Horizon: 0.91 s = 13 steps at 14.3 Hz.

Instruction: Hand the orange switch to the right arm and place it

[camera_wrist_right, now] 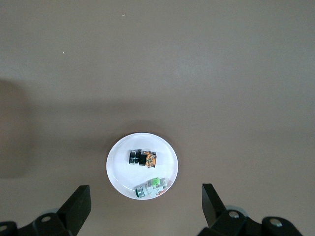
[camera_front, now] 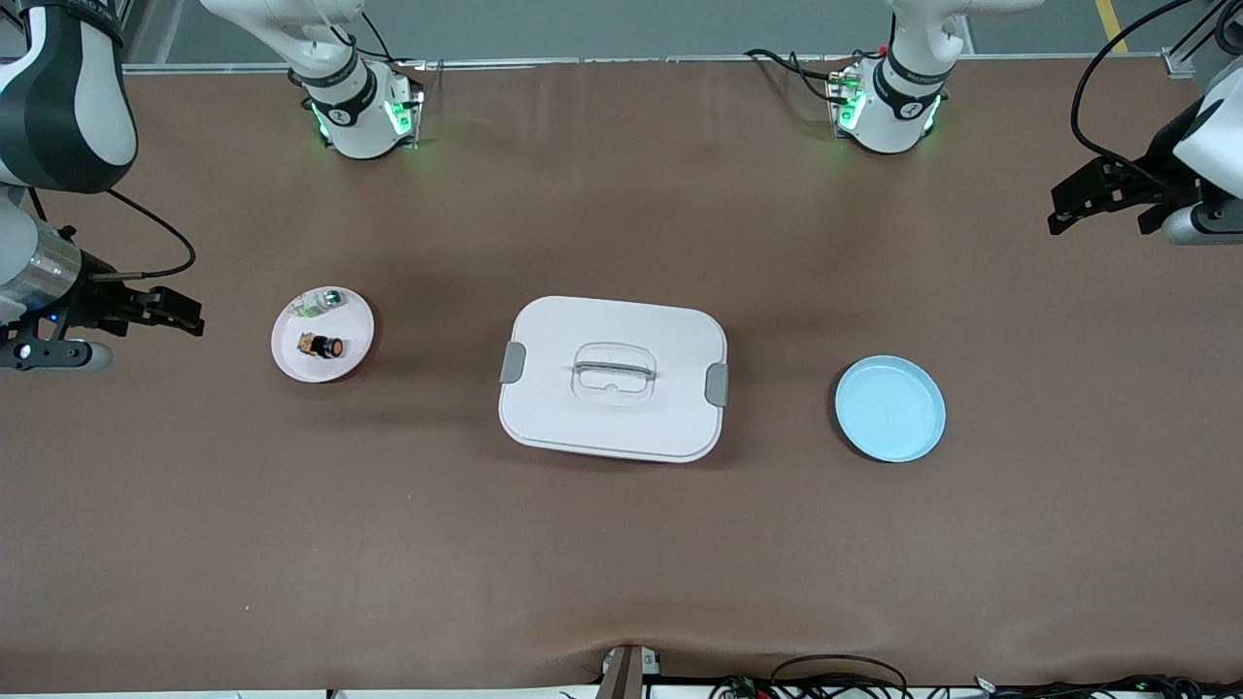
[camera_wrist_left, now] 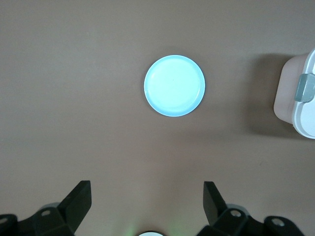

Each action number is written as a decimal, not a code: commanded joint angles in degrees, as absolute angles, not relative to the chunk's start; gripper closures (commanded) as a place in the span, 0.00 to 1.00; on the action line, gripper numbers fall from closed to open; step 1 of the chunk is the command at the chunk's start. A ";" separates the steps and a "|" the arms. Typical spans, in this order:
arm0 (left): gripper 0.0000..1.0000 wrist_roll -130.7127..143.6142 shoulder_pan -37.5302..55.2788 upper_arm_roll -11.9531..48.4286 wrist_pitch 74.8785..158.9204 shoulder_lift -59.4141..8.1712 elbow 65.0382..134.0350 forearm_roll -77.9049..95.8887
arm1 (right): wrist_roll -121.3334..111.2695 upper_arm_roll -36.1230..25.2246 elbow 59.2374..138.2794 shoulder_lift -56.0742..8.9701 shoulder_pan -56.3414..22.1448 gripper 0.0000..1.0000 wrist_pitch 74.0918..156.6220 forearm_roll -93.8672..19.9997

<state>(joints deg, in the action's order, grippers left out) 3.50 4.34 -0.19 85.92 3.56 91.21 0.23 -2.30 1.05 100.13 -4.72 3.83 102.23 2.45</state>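
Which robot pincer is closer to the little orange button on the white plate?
The right pincer. It hangs open at the right arm's end of the table, beside the white plate holding the orange switch. The left pincer, open too, is at the other end, past the blue plate.

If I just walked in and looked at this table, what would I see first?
Probably the big white box with a lid in the middle of the table. Toward the right arm's end sits a white plate holding the orange switch and a small clear part; an empty blue plate lies toward the left arm's end.
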 commanded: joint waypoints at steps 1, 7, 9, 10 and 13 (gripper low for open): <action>0.00 2.55 4.22 0.18 85.61 4.39 91.67 -0.88 | -1.41 0.88 99.32 -3.96 2.99 0.00 100.46 1.93; 0.00 2.55 4.22 0.18 85.78 4.39 91.58 -0.97 | -1.32 -3.34 96.87 -3.16 -0.62 0.00 98.10 1.93; 0.00 2.55 4.13 0.18 85.96 4.31 91.58 -0.97 | -1.32 -3.34 94.67 -3.16 -0.27 0.00 95.81 1.85; 0.00 2.55 4.13 0.18 86.04 4.31 91.58 -0.97 | -1.32 -3.34 93.18 -3.25 0.00 0.00 94.23 1.76; 0.00 2.55 4.22 0.18 86.13 4.31 91.58 -0.97 | -1.23 -3.34 92.02 -3.16 0.09 0.00 92.47 1.67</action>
<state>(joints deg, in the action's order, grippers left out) 3.50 4.34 -0.18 85.97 3.56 91.21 0.22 -2.16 -2.92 93.20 -3.29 0.40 94.27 2.43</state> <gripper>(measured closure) 0.000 0.000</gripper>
